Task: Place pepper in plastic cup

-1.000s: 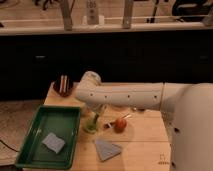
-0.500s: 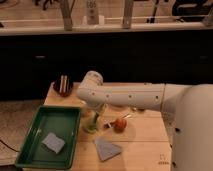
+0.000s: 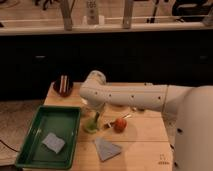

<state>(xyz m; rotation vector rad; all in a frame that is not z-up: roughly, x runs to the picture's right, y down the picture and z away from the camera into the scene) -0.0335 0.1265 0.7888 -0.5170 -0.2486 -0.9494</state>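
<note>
Drop-off step, I'd say: the tool (image 3: 97, 115) was clenched on the slender green pepper (image 3: 95, 120) right over the translucent yellow-green plastic cup (image 3: 90, 128), at 9 o'clock from the round orange fruit (image 3: 119, 125), so next it needed a straight-down release.

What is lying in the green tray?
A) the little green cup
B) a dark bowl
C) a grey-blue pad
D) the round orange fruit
C: a grey-blue pad lies in the green tray; the fruit and the plastic cup, right under the gripper, stand outside it.
</note>
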